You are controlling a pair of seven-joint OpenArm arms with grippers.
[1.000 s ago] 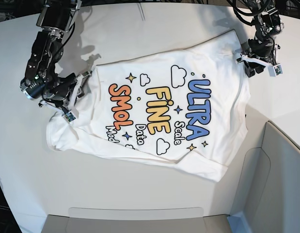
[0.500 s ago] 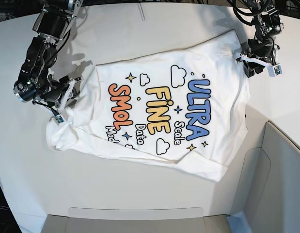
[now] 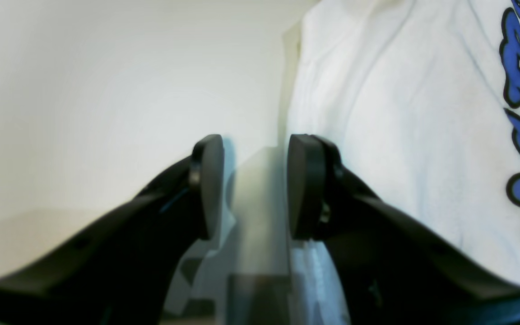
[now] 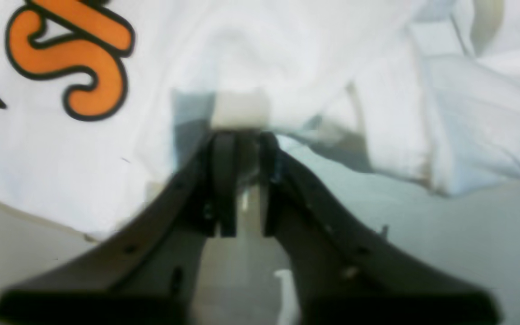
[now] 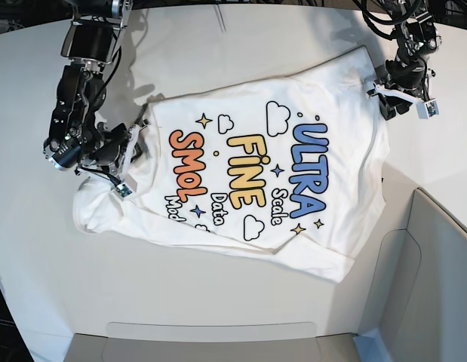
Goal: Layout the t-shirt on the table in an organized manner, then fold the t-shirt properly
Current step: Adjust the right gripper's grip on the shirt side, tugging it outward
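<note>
Across the middle of the table [image 5: 218, 60] lies the t-shirt [image 5: 256, 173], print up, reading "ULTRA FINE SMOL". Left gripper [image 3: 253, 180] stands part open and empty at the shirt's far-corner edge. Right gripper [image 4: 242, 149] has narrowed at bunched cloth; whether it holds, I cannot tell. A thin pinch could slip and drag wrinkles.

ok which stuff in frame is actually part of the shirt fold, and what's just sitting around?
In the job:
- white printed cotton t-shirt, spread print-up, still rumpled
- plain white tabletop under it
- right claw at the shirt's edge
- left claw at the opposite edge, open

Just there:
- grey bin-like panels at the near edge and corner
</note>
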